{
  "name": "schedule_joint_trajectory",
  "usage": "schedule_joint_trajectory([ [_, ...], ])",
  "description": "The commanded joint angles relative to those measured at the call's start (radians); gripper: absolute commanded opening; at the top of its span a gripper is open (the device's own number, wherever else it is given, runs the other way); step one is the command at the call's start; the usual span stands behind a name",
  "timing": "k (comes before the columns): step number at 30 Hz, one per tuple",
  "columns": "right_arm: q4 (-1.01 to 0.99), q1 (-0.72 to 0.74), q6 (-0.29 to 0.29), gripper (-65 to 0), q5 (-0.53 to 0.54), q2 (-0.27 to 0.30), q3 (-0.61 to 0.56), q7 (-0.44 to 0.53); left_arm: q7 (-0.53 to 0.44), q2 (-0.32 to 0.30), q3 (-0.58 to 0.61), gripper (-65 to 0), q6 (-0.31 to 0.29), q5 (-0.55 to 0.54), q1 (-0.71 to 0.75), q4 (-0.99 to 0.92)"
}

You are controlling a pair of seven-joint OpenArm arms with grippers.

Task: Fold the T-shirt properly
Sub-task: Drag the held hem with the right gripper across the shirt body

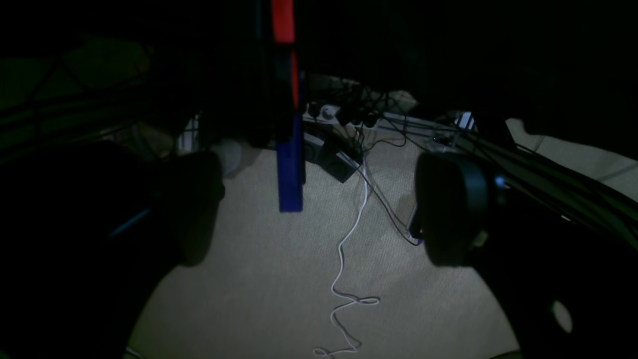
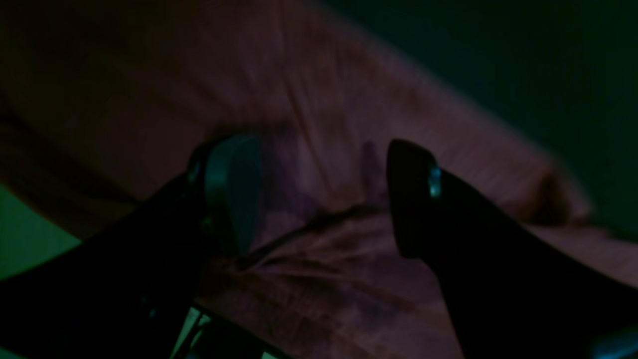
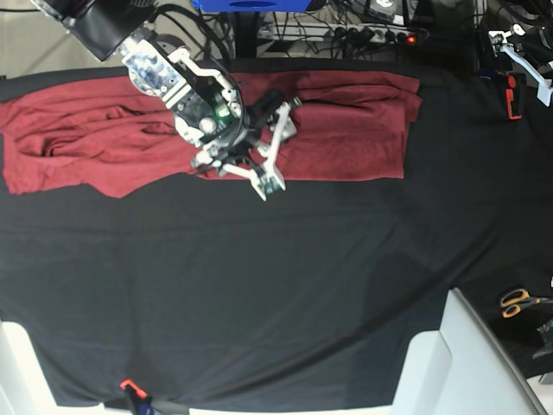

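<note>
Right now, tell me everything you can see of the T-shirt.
The T-shirt is plain dark red, a soft-looking knit with no print. It lies flat but wrinkled along the far edge of the black table cloth, stretched sideways, its left part bunched in folds. The right gripper hangs over its middle with jaws open; the dim wrist view shows cloth between them, but whether they touch it is unclear.

Black table cloth [image 3: 259, 294] — orange-handled scissors [image 3: 518, 301]

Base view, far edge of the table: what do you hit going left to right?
T-shirt bunched at the left end → right gripper with jaws apart over the shirt's middle → flatter folded part of the shirt → bare black table cloth → left gripper at the far right edge.
</note>
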Motion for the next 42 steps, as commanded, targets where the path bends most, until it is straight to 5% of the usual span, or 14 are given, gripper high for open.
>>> schedule_joint_trajectory([
  [1,0.007,0.016,0.001,-27.9,0.002,-0.008,0.001,0.037,-0.008,-0.022,-0.009,-6.3,-0.005,-0.006,0.006,0.013],
  [9,-0.031,0.008,0.001,-30.0,0.002,-0.008,0.000,0.068,-0.008,-0.022,-0.009,-6.3,-0.005,-0.001,0.003,0.013],
  [15,0.003,0.001,0.001,-58.5,0.002,-0.008,0.000,0.063,-0.008,-0.022,-0.009,-6.3,-0.005,0.000,0.000,0.013],
  [26,0.151,-0.050,0.001,-65.0,0.002,-0.003,-0.039,-0.003,-0.008,-0.022,-0.009,-6.3,-0.005,0.000,-0.003,0.013],
  [42,0.247,-0.022,0.001,-65.0,-0.004,0.001,-0.226,-0.024,-0.008,-0.022,-0.009,-6.3,-0.005,0.000,-0.019,0.012],
])
